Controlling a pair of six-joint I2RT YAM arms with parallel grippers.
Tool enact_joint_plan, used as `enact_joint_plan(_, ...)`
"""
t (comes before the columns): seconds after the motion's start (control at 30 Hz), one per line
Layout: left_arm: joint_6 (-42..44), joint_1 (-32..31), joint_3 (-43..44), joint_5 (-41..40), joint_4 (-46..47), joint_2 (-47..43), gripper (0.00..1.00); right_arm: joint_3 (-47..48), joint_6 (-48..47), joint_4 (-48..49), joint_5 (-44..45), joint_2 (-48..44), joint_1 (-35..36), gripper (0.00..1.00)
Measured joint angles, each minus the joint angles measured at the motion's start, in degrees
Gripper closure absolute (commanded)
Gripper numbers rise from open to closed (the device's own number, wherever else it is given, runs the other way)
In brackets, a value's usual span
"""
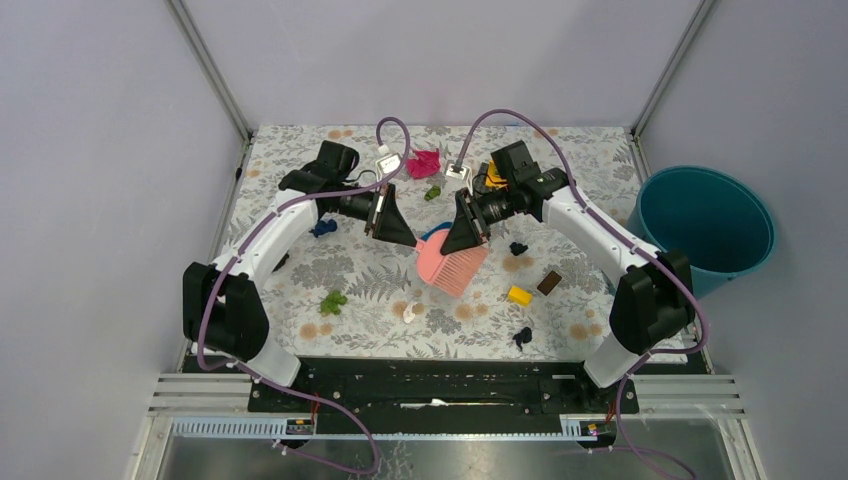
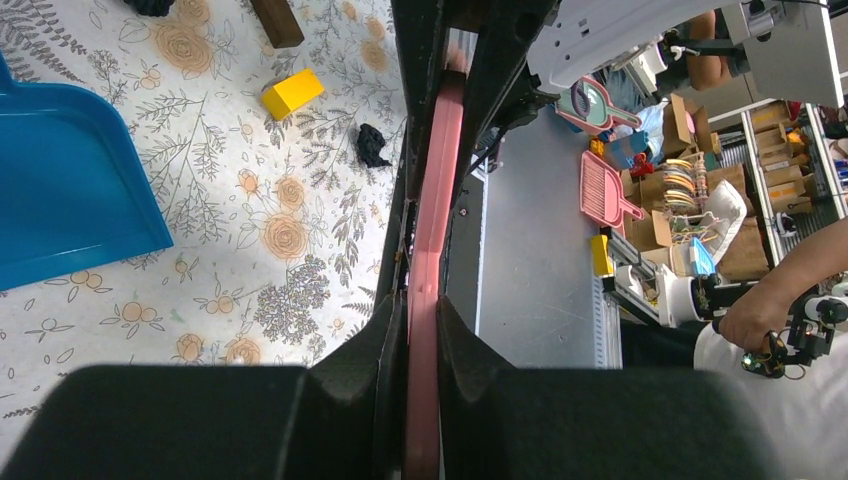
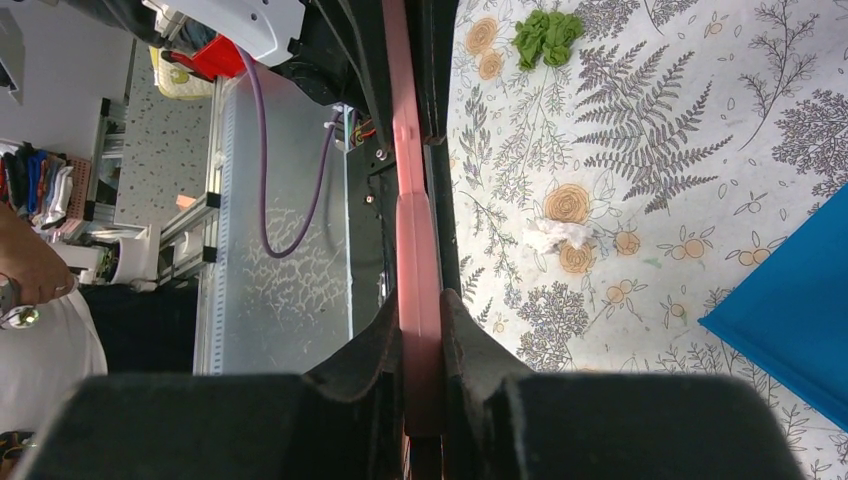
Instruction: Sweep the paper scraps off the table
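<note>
A pink brush point(image 1: 452, 268) hangs over the middle of the table point(image 1: 300, 160), bristles down. My left gripper point(image 1: 409, 242) and right gripper point(image 1: 449, 244) meet at it from either side. The left is shut on the pink handle and the right on the pink head, which show between the fingers at the left gripper point(image 2: 422, 305) and the right gripper point(image 3: 420, 300). Paper scraps lie scattered: magenta point(image 1: 424, 163), green point(image 1: 333, 301), white point(image 1: 411, 312), dark blue point(image 1: 322, 228), and black point(image 1: 518, 248). The right wrist view shows the green scrap point(image 3: 546, 35) and white scrap point(image 3: 558, 235). A black scrap point(image 2: 372, 145) appears in the left wrist view.
A blue dustpan point(image 2: 70, 180) lies on the cloth under the grippers, mostly hidden from above. A yellow block point(image 1: 519, 295) and a brown block point(image 1: 549, 283) lie right of the brush. A round teal bucket point(image 1: 708, 225) stands off the table's right edge.
</note>
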Motion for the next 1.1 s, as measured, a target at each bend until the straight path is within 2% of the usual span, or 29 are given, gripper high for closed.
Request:
enact_joint_plan(0.03,0.57,-0.09,0.11,0.00,-0.42,0.00,1.00,-0.13,0.00,0.00,-0.11,0.00,0.00,1.00)
enact_joint_plan(0.07,1.05,-0.09,0.17,-0.02,-0.76,0.07,1.00,-0.28,-0.02,0.07,-0.24,0.00,0.00,0.93)
enact_joint_plan(0.13,1.64,-0.13,0.31,0.02,-1.07,0.22,1.00,-0.35,-0.04,0.07,-0.24,0.00,0.00,0.60)
enact_joint_plan(0.17,1.81,-0.13,0.31,0.11,-1.22,0.26,1.00,-0.37,-0.02,0.02,0.02,0.00,-0.02,0.49)
enact_joint_plan(0.2,1.95,-0.15,0.31,0.11,-1.31,0.26,1.00,-0.37,0.11,0.00,0.92,0.00,-0.02,0.42)
enact_joint_plan(0.27,2.01,-0.02,0.61,-0.70,-2.49,0.26,1.00,-0.24,-1.03,-1.81,3.19,0.04,-0.42,0.37)
enact_joint_plan(0.37,2.38,0.63,0.61,-2.62,-4.20,0.26,1.00,3.82,-6.78,-6.80,7.56,1.68,-1.92,0.32)
enact_joint_plan(0.47,3.80,1.22,0.61,-5.35,-6.97,0.24,1.00,11.21,-14.75,-10.69,12.00,4.63,-3.98,0.31)
enact_joint_plan(0.6,5.51,1.84,0.50,-11.61,-12.26,0.13,1.00,19.52,-29.83,-14.56,19.23,8.26,-6.25,0.36)
enact_joint_plan(0.77,4.98,3.78,-2.67,-19.30,-14.21,-3.06,1.00,20.17,-45.92,-17.86,28.17,12.70,-6.54,0.43)
enact_joint_plan(1.0,1.07,14.32,-6.82,-23.32,-12.57,-9.25,1.00,24.55,-58.05,-19.61,34.40,24.52,-6.54,0.41)
enact_joint_plan(1.1,-1.60,19.50,-9.18,-23.52,-10.82,-10.80,1.00,28.70,-61.22,-20.44,36.52,28.52,-6.56,0.34)
